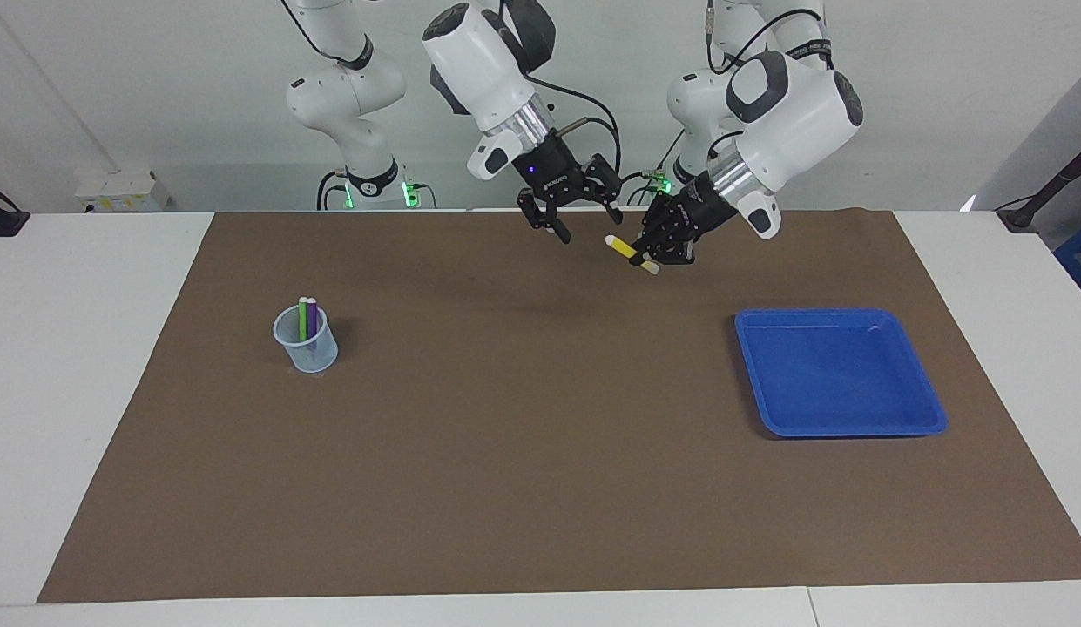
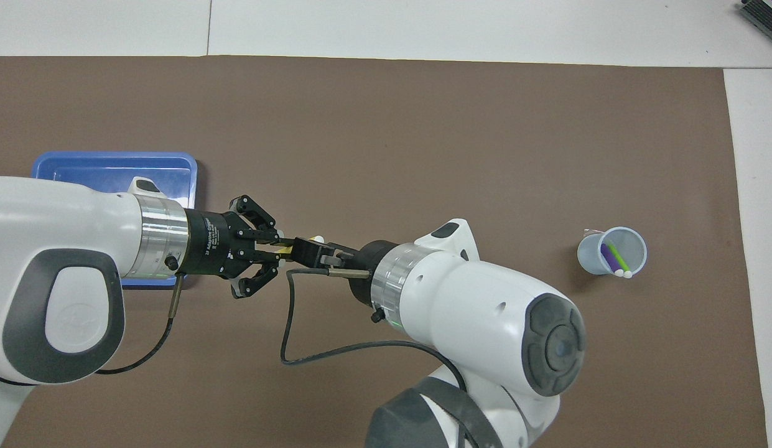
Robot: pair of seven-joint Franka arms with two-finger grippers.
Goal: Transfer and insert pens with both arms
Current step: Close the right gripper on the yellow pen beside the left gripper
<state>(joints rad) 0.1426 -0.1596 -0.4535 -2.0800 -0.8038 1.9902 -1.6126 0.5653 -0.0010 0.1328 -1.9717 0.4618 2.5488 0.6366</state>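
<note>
I see the cup at the right arm's end holding the green pen and purple pen. Mid-mat, in the air, my right gripper is spread wide beside the yellow pen, which my left gripper clamps; the blue tray sits at the left arm's end.

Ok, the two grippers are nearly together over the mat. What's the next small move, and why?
Probably ease the open right gripper onto the free end of the yellow pen and close. The left gripper is shut on that pen in the air, while the cup already holds the purple and green pens.
</note>
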